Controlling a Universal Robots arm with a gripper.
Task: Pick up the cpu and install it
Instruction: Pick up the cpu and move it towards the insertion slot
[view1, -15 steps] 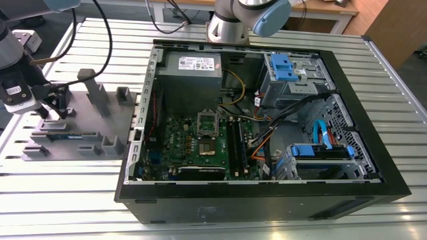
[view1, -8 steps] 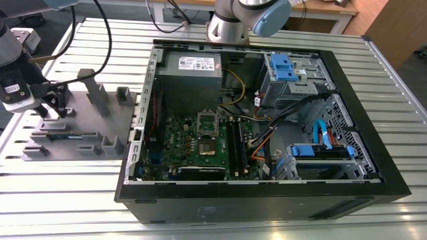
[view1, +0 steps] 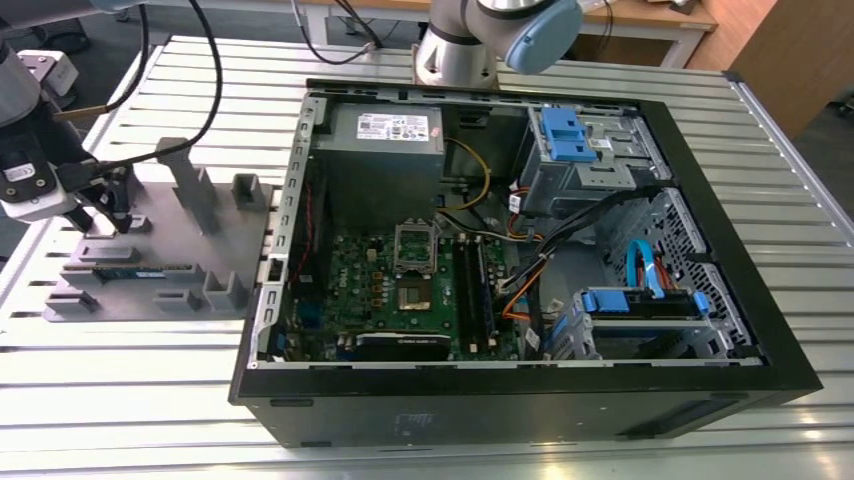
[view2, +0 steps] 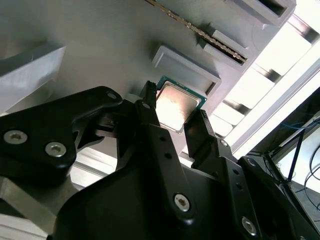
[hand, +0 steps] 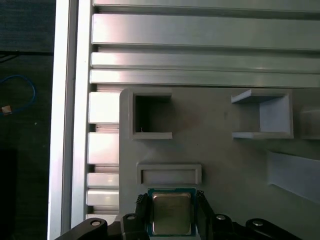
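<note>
Hand (hand: 171, 196) at cpu (hand: 171, 214) in both wrist views

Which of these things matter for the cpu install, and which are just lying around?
Job in hand:
cpu on the grey tray
gripper at the cpu
motherboard in the open case

Lying about:
memory stick on the tray
blue drive bays
cables

- Low gray frame (hand: 169, 166) stands just beside the cpu (hand: 171, 215), blocking that side.
- Gray posts (view1: 183, 182) rise near the gripper (view1: 114, 222).
- Computer case (view1: 507, 405) lies open on top.
</note>
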